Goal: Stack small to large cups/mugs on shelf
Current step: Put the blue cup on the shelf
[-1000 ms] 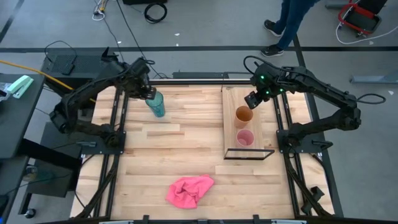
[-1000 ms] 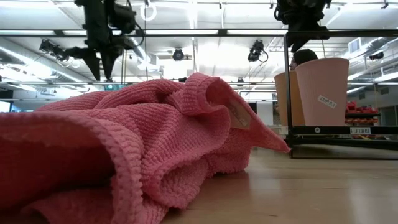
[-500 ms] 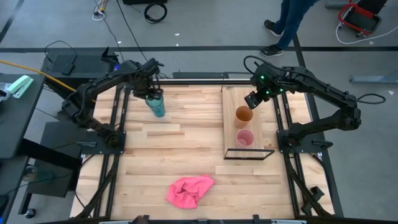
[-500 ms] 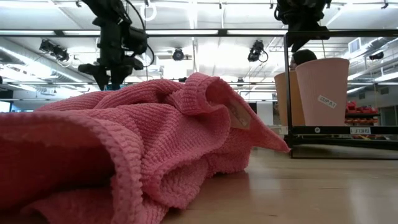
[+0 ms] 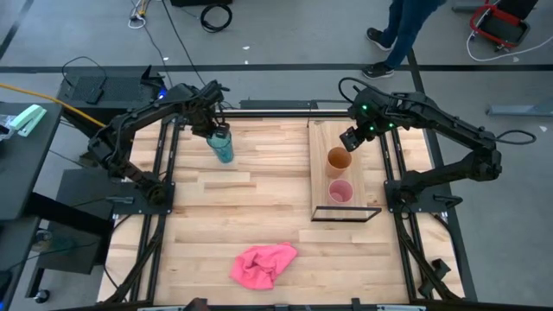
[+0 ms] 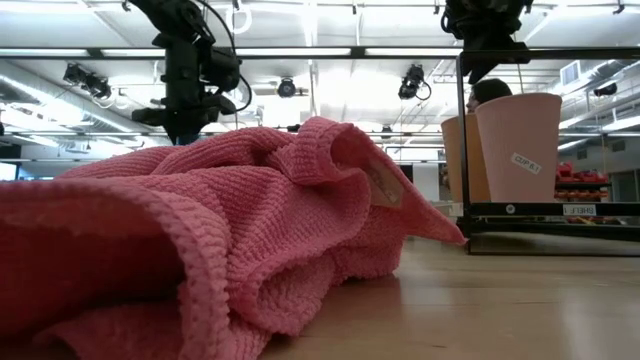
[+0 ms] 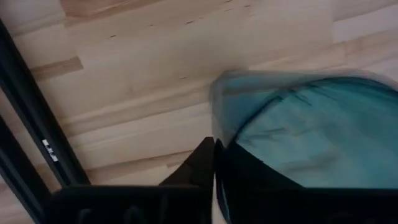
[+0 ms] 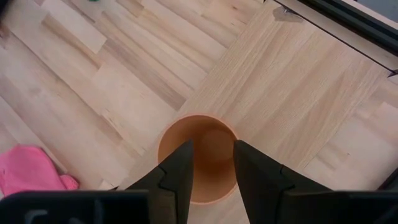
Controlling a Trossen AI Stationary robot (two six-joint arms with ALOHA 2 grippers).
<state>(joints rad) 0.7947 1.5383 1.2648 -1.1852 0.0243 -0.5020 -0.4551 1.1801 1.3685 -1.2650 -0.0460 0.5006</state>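
Note:
The tall translucent teal cup stands on the plank table near its far left, and my left gripper is shut on its rim, pointing down. In the low view the pink cloth hides this cup. An orange cup and a small pink cup stand upright one behind the other on the light wooden shelf at the right. My right gripper hangs open just above the orange cup, touching nothing. My left gripper pinches the teal cup's wall at the rim, one finger outside and the other inside, showing dark through the translucent wall. The fingers come from above, pointing down. The cup's base is hidden in the wrist view.
A crumpled pink cloth lies near the table's front edge and fills the foreground of the low view. A thin black wire frame stands at the shelf's near end. A person stands beyond the far edge.
My left gripper has come down and a little toward the table's right onto the teal cup's rim. It stood part open, and its fingers have shut on the cup's wall. My right gripper has kept still.

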